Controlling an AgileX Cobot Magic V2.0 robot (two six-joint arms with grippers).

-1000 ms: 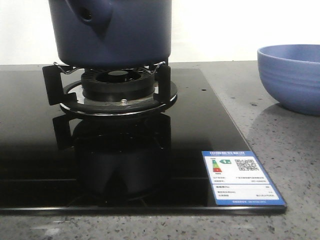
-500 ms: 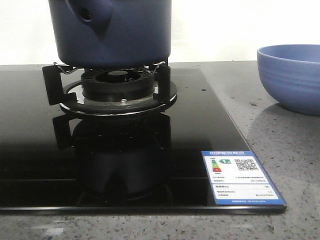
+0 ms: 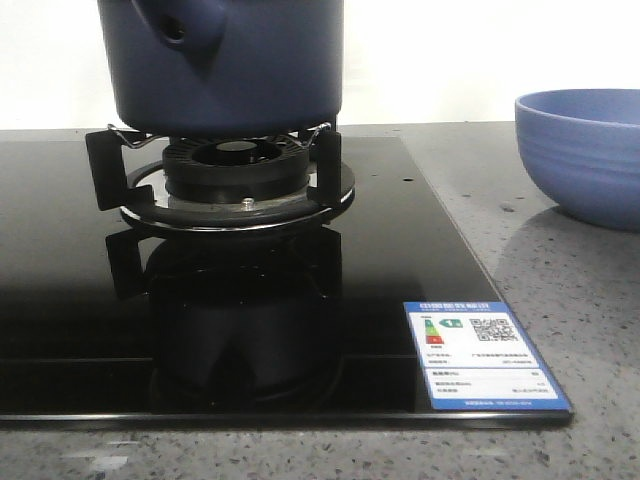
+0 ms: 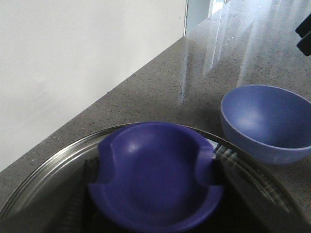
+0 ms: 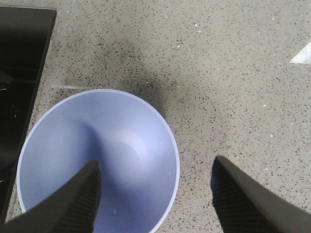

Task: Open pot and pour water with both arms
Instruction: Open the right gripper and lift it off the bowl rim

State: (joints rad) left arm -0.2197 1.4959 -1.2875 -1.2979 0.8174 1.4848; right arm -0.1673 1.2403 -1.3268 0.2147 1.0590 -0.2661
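The dark navy pot (image 3: 230, 70) stands on the burner grate (image 3: 110, 165) of the black glass hob; its top is cut off by the front view. Its side knob with the small hole (image 3: 185, 30) faces forward. In the left wrist view, my left gripper (image 4: 153, 179) straddles the blue-purple lid knob (image 4: 155, 160) of the steel-rimmed glass lid (image 4: 48, 170). Its dark ribbed fingers (image 4: 80, 194) press both sides of the knob. My right gripper (image 5: 156, 162) is open and empty above the light blue bowl (image 5: 73, 145), one finger over the bowl and the other over the counter.
The light blue ribbed bowl (image 3: 580, 150) sits on the grey speckled counter (image 3: 560, 300) right of the hob (image 3: 60, 250), also in the left wrist view (image 4: 267, 121). A blue and white energy label (image 3: 480, 355) is stuck on the hob's front right corner. A white wall stands behind.
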